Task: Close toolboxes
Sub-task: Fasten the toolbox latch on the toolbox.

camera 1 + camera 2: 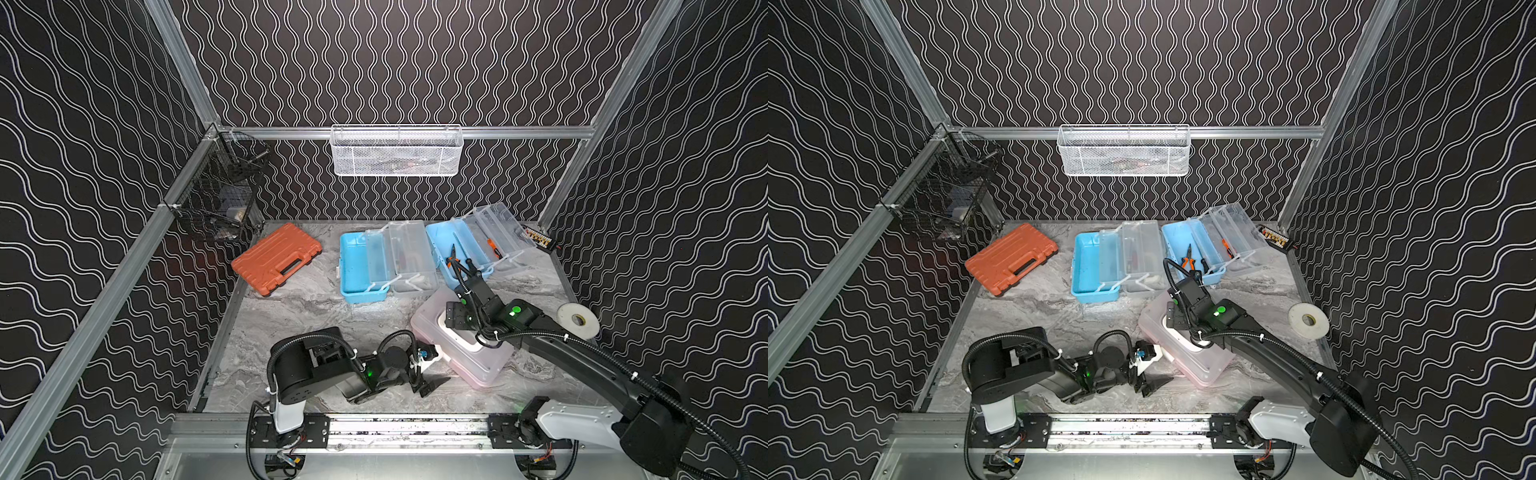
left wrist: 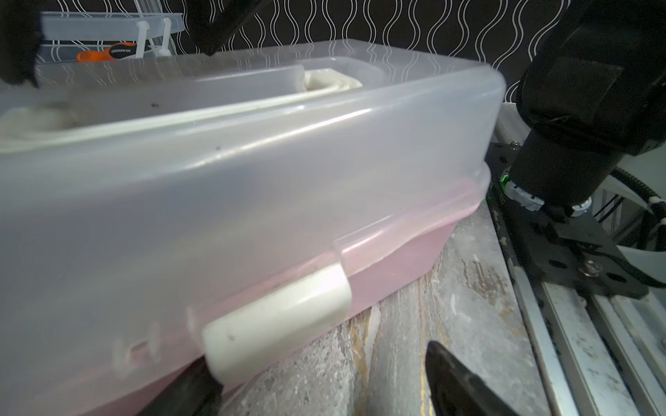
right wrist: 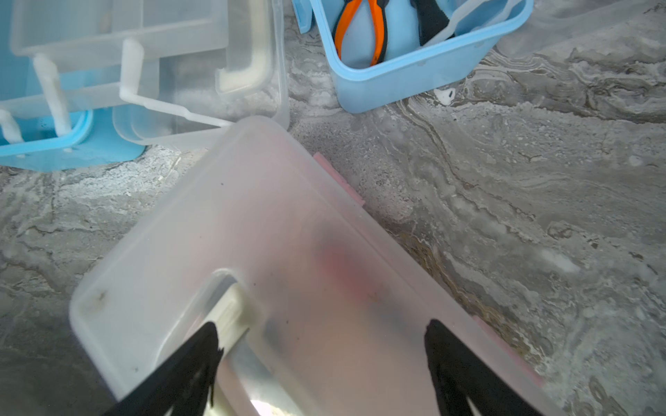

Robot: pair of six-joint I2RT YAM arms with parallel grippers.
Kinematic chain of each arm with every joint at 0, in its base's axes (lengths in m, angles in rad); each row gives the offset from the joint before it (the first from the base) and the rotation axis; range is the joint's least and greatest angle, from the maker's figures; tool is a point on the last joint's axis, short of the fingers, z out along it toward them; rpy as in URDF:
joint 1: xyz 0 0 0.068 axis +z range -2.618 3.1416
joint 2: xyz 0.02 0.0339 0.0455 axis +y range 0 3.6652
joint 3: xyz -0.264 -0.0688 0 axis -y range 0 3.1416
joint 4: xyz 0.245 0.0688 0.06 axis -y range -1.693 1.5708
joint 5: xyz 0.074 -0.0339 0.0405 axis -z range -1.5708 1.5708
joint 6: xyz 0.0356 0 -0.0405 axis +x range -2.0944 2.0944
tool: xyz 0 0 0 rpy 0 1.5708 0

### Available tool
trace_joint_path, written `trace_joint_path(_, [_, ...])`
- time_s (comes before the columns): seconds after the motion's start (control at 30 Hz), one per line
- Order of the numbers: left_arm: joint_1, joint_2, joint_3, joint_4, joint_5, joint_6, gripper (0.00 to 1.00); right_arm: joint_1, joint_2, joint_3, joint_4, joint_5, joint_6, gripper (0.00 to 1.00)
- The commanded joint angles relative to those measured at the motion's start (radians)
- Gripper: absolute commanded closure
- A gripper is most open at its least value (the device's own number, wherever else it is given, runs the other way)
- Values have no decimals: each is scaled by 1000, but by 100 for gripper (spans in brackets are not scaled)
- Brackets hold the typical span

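The pink-based toolbox [image 1: 478, 365] lies at the front right with its clear lid [image 3: 252, 223] down and its white handle [image 3: 234, 313] flat in the recess. My right gripper [image 3: 322, 326] hovers open just above that lid, holding nothing. My left gripper [image 2: 317, 360] is open and low on the table at the box's near side, one finger [image 2: 194, 381] tucked beside the white latch [image 2: 277, 317]. Two light-blue toolboxes [image 1: 357, 270] [image 1: 446, 245] stand open at the back, clear trays folded out. Orange pliers [image 3: 360, 28] lie in the right one.
A flat orange case [image 1: 276, 259] lies at the back left. A roll of white tape [image 1: 577, 320] sits by the right wall, a bit set [image 1: 540, 239] in the back right corner. A white mesh basket [image 1: 397, 149] and a black wire basket [image 1: 224, 195] hang on the walls.
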Motion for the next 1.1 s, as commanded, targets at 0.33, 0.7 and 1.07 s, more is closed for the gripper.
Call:
trace_joint_path(0.33, [-19,-94,72,-155,-33,8,15,1,3,-50,-87,-170,38,14])
trace_joint_path(0.7, [-19,-80,67,-189,-98,-31,20,1,9,-65,-79,-176,38,14])
trace_joint_path(1.07, [-20,-162,109,-427,-242,-33,29,2,17,-64,-73,-176,33,14])
